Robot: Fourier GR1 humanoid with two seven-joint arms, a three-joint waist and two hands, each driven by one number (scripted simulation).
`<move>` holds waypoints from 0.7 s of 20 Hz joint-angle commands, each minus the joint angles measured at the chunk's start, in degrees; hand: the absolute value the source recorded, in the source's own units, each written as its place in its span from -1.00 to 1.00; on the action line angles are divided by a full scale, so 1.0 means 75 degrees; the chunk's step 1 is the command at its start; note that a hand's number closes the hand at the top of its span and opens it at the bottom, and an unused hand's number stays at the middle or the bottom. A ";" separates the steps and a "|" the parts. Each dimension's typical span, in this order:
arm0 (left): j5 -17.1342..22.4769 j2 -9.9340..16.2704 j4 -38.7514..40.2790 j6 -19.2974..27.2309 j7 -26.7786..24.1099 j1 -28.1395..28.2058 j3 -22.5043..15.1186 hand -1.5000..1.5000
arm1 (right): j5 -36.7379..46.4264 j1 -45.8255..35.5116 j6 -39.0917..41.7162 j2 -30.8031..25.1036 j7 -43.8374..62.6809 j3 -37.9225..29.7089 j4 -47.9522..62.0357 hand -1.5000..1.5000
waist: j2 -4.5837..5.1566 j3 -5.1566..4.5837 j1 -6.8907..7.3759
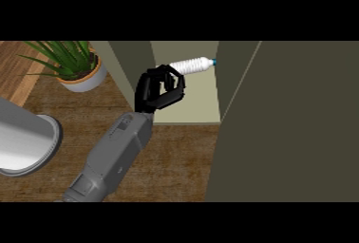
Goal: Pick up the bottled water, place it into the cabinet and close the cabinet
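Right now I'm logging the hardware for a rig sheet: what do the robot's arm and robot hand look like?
One arm shows: a smooth grey forearm of boxy, rounded segments with a small darker panel near the wrist. It ends in a glossy black robot hand with slim, jointed fingers. No cables or markings are visible.
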 commanded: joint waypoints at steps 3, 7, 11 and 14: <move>0.0131 0.0020 -0.2205 0.0001 0.0381 0.1671 -0.0313 1.00 | 0.0359 0.0358 0.0017 -0.0404 -0.0002 -0.0072 -0.0786 -1.00 | -0.0014 0.0011 0.0186; 0.0236 0.0319 -0.4106 0.0133 0.1047 0.2817 -0.0666 1.00 | 0.0432 0.0049 0.0027 -0.0456 0.0398 0.0046 -0.0678 -1.00 | -0.0021 0.0003 0.0281; 0.0045 0.0457 -0.6074 0.0402 0.1458 0.4435 -0.1478 1.00 | -0.0026 -0.0357 0.0107 -0.0570 0.0721 -0.0495 -0.0702 -1.00 | -0.0011 0.0007 0.0386; 0.0054 0.0763 -0.7268 0.0517 0.1566 0.5489 -0.1667 1.00 | 0.0304 0.0021 0.0345 -0.0963 0.0570 0.0195 -0.1020 1.00 | -0.0013 0.0009 0.0216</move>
